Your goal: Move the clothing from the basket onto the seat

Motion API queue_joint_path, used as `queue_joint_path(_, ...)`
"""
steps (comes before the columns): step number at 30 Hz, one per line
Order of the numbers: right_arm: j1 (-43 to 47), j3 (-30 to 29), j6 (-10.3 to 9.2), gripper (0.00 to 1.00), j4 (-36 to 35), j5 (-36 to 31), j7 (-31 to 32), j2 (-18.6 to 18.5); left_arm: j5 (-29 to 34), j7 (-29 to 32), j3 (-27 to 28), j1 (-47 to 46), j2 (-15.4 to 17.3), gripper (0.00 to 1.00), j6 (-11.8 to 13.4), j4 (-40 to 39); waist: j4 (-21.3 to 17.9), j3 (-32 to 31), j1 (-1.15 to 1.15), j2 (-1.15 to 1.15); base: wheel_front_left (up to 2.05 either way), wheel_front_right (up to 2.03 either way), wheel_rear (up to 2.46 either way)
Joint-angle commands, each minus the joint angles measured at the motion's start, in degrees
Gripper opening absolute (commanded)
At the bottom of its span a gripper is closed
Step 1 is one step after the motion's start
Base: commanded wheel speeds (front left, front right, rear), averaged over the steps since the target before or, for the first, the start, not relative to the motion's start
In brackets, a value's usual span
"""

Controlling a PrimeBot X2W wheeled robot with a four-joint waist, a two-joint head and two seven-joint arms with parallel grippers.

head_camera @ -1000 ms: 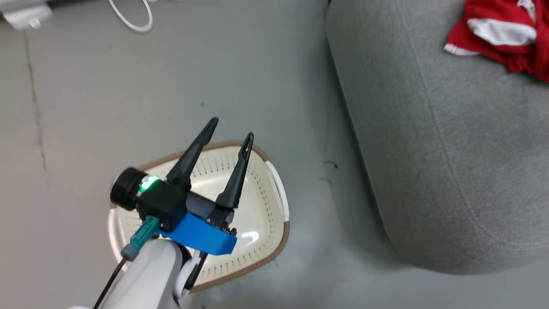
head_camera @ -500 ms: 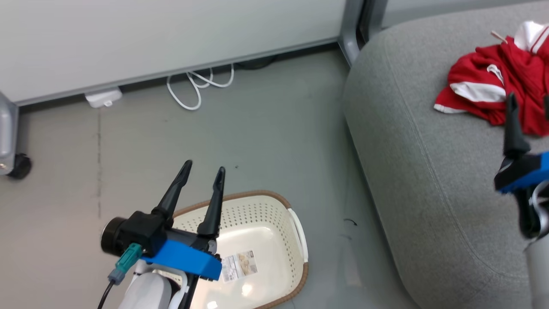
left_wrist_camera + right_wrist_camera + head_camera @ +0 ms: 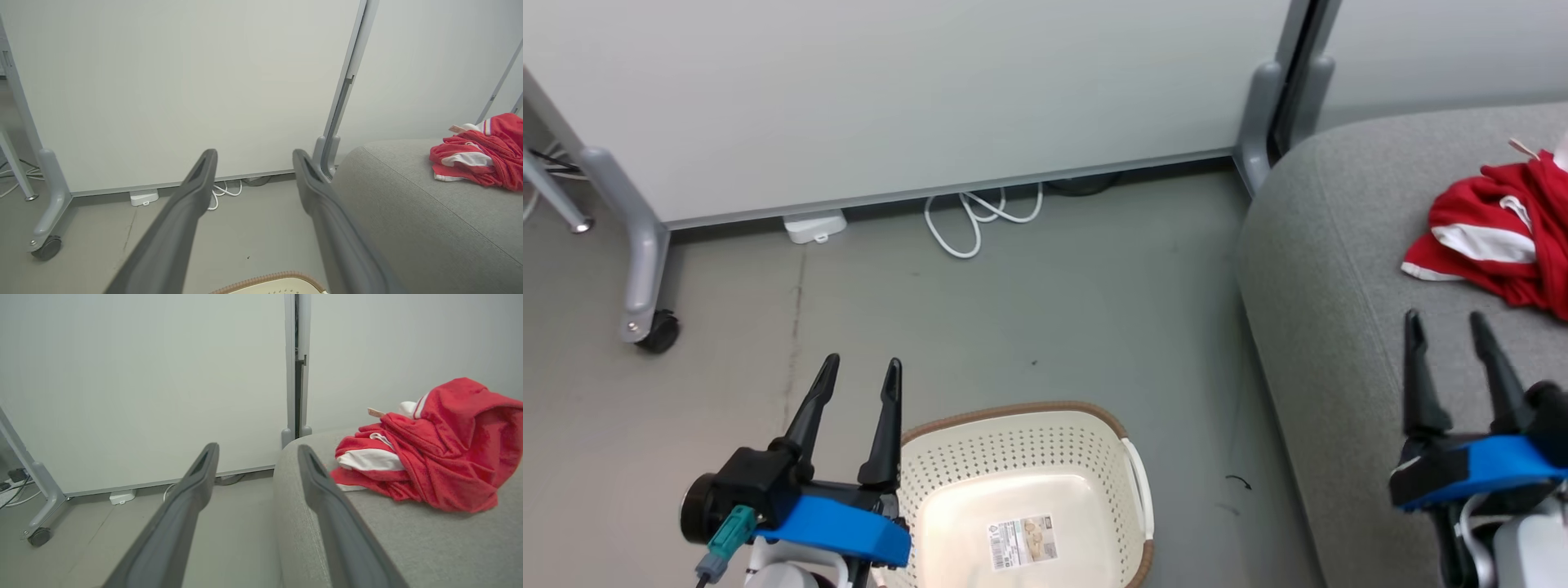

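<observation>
The red clothing [image 3: 1503, 245] with white bands lies in a heap on the grey seat [image 3: 1347, 327] at the right; it also appears as clothing [image 3: 482, 153] and clothing [image 3: 429, 457] in the wrist views. The cream basket [image 3: 1021, 482] with a brown rim stands on the floor, holding only a paper label. My left gripper [image 3: 862, 371] is open just left of the basket, above the floor. My right gripper [image 3: 1445, 325] is open above the seat, short of the clothing. Nothing is between either pair of fingers.
A white partition wall [image 3: 915, 90] with grey wheeled legs [image 3: 645, 261] runs across the back. A white cable [image 3: 976, 216] and a small white adapter [image 3: 813, 226] lie at its foot. Grey floor [image 3: 1029, 310] stretches between basket, wall and seat.
The head camera has tilted up, bringing the wall into view. My left gripper has drawn off the basket to its left, and my right gripper has come fully into view over the seat.
</observation>
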Motion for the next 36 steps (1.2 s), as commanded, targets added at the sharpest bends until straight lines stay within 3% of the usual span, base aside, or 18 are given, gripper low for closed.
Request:
queue_joint_path(1,2.01,0.56,0.03,1.00,-1.17,-0.64,0.43,0.71,0.09,-0.15,0.81,0.69,-0.19,1.00,-0.09,-0.09,1.01,-0.85,0.01,0.00,0.00,0.00,0.00)
queue_joint_path(18,8.48,5.75,0.03,1.00,-3.00,-0.62,1.56,2.73,0.57,-0.15,4.85,3.64,-1.04,1.00,-0.09,1.97,5.47,-4.29,0.01,0.00,0.00,0.00,0.00)
queue_joint_path(36,9.09,7.17,0.03,1.00,-1.83,1.29,0.83,2.74,-0.35,-0.15,4.67,3.22,-0.39,1.00,-0.09,4.56,6.31,-4.56,0.01,0.00,0.00,0.00,0.00)
